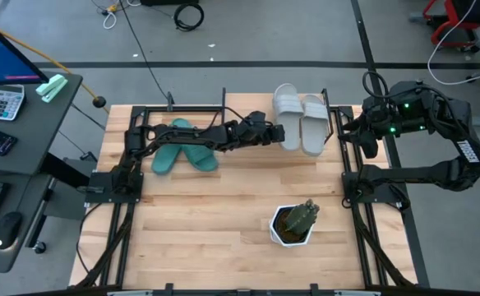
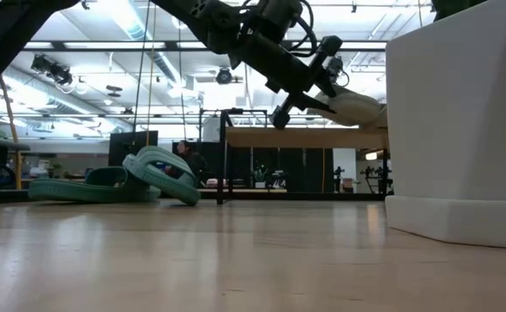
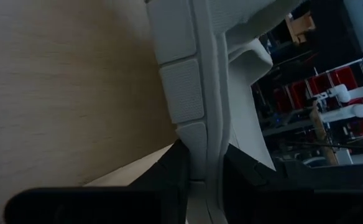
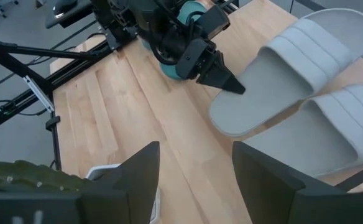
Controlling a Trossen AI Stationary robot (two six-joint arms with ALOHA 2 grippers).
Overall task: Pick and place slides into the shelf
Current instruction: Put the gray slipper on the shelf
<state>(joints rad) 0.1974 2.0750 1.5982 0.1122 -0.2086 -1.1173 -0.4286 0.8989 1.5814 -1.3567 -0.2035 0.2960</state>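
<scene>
Two light grey slides (image 1: 289, 115) (image 1: 315, 123) lie side by side on the shelf's plank top (image 2: 270, 137) at the table's far edge. My left gripper (image 4: 228, 84) reaches in from the left and is shut on the left grey slide (image 4: 293, 68). The two teal slides (image 1: 182, 148) lie crossed on the table at the far left, one (image 2: 162, 173) leaning on the other (image 2: 80, 186). My right gripper (image 4: 197, 186) hangs open and bare, high over the table's right side. My left gripper pinches the side rim of the left grey slide's sole at the heel end (image 3: 200, 155), one finger (image 3: 169, 174) on each face of the rim. The fingers come from the table's left, slanting a little downward. The slide sits tilted on the shelf, heel end (image 2: 344, 94) higher.
A white pot (image 1: 293, 226) with a green plant stands on the table's near right part; it fills the right of the low view (image 2: 461, 121). Black frame rails (image 1: 121, 189) run along both table sides. Bare wood lies between the pot and the shelf.
</scene>
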